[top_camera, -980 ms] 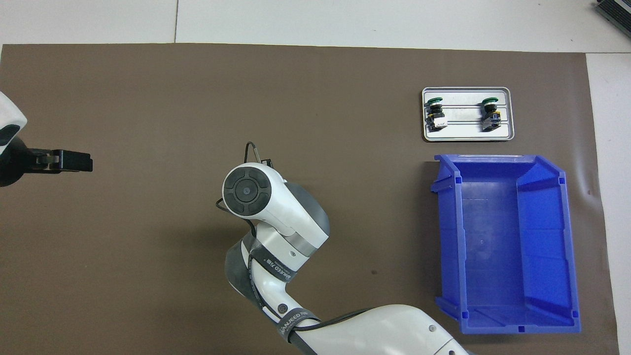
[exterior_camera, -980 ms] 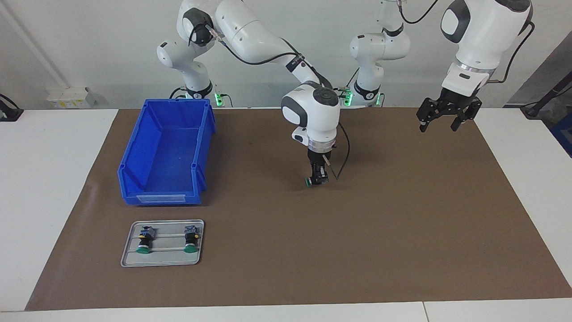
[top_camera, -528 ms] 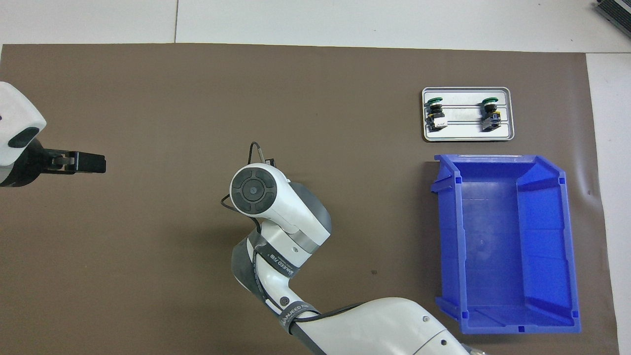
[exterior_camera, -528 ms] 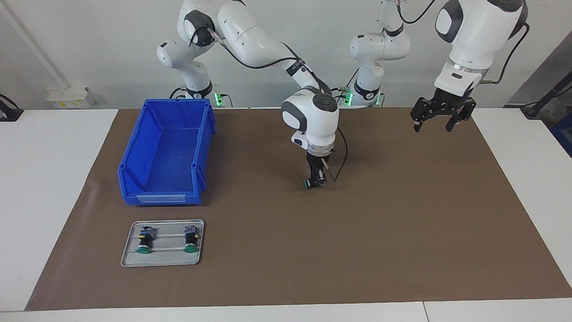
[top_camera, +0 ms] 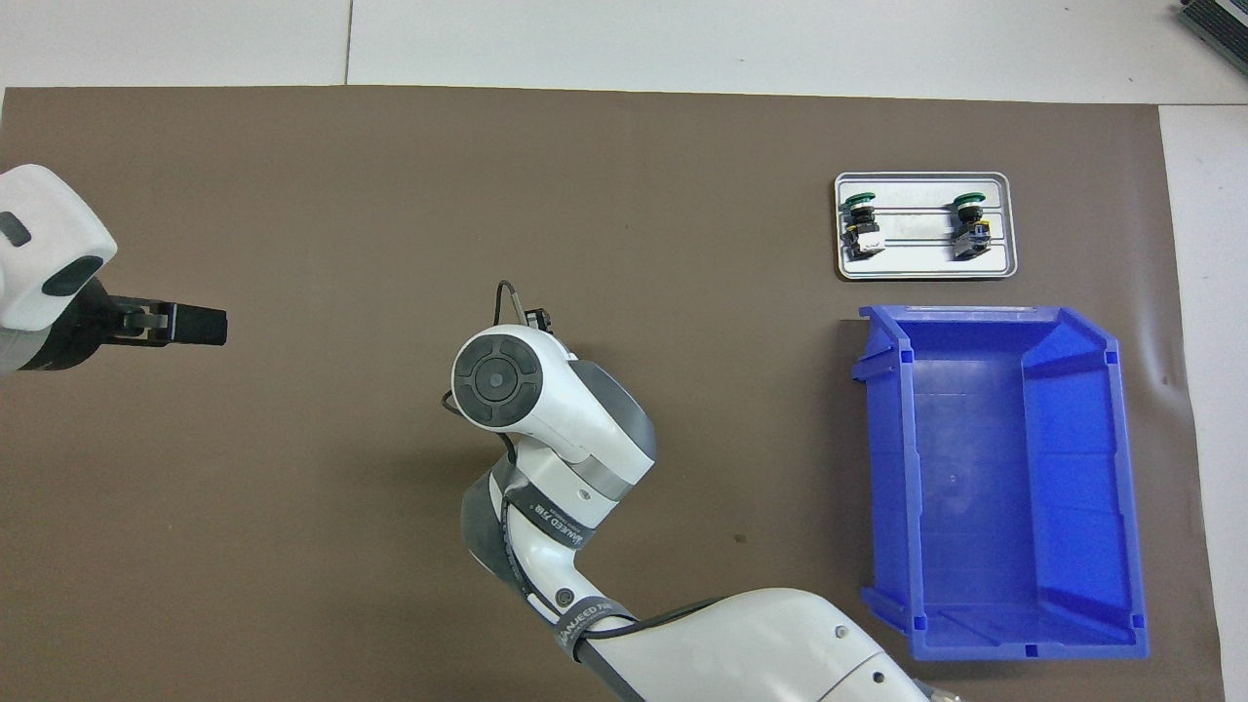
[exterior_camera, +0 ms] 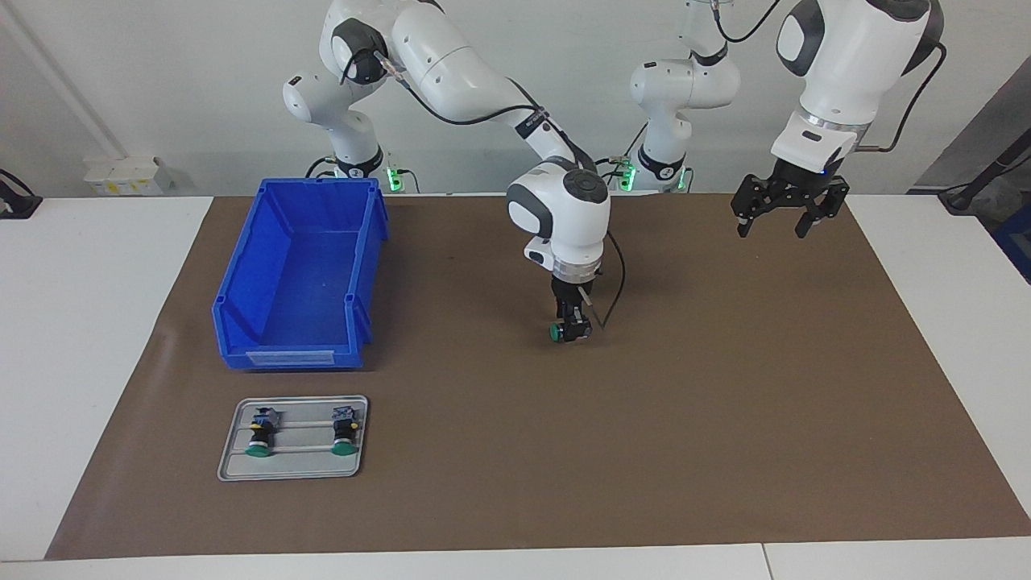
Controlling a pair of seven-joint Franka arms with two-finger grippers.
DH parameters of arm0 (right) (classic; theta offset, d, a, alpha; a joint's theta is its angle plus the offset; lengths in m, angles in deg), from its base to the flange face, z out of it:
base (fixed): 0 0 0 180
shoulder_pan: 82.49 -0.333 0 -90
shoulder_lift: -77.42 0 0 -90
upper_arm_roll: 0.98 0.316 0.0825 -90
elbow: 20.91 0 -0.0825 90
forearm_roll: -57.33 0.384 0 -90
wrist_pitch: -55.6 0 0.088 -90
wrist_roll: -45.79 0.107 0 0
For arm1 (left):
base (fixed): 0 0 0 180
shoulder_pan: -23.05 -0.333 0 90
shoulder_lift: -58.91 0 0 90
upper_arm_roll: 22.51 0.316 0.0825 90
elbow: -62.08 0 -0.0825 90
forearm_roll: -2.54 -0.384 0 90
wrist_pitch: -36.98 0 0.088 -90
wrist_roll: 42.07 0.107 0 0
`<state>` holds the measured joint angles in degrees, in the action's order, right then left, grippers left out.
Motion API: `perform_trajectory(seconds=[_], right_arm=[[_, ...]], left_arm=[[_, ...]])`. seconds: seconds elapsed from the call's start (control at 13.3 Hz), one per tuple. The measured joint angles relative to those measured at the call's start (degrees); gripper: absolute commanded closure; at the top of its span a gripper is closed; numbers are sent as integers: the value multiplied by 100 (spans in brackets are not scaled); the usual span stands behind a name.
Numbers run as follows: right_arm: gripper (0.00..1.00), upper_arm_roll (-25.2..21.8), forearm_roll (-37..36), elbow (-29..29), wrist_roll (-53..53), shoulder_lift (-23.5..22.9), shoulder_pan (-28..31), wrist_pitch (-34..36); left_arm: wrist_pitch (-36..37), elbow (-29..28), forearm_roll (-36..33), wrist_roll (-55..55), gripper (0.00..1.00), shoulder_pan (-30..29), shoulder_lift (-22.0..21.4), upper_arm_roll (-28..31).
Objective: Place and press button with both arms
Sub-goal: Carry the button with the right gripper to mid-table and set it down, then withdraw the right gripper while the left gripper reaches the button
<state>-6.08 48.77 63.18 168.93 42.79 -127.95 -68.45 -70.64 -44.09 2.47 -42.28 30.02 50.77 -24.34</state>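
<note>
A button (exterior_camera: 556, 331) lies on its side on the brown mat at mid-table, its green cap facing the right arm's end. My right gripper (exterior_camera: 572, 325) points straight down right at the button's dark body. It is open and does not grip the button. In the overhead view the right wrist (top_camera: 497, 375) hides both the gripper and the button. My left gripper (exterior_camera: 778, 219) hangs open and empty above the mat at the left arm's end, and its tips (top_camera: 195, 325) show in the overhead view.
A big blue bin (exterior_camera: 298, 274) (top_camera: 994, 478) stands at the right arm's end. A grey tray (exterior_camera: 292, 467) (top_camera: 924, 268) with two more green-capped buttons lies farther from the robots than the bin.
The left arm has drifted toward the middle of the table with its gripper open. The right gripper has stayed at the button, and its wrist has shifted slightly.
</note>
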Motion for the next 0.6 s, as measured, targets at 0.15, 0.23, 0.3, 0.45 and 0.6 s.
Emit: perform_trajectory(seconds=[0.15, 0.23, 0.3, 0.45, 0.6], right_arm=[[0, -12, -2, 89, -693, 446, 281, 220], [0, -13, -2, 246, -1159, 776, 477, 304], [0, -12, -1, 470, -1711, 1168, 682, 409], [0, -13, 4, 870, -2926, 1885, 1089, 758], [0, -16, 224, 1087, -4323, 2427, 1644, 1017]], left_arm=[[-106, -27, 3, 49, 0, 152, 23, -10], [-185, -55, 32, 99, 0, 254, 66, -17], [-360, -85, 118, 190, 0, 358, 143, -22], [-753, -115, 430, 527, 0, 506, 362, -29], [-1089, -131, 709, 1022, 0, 662, 617, -31]])
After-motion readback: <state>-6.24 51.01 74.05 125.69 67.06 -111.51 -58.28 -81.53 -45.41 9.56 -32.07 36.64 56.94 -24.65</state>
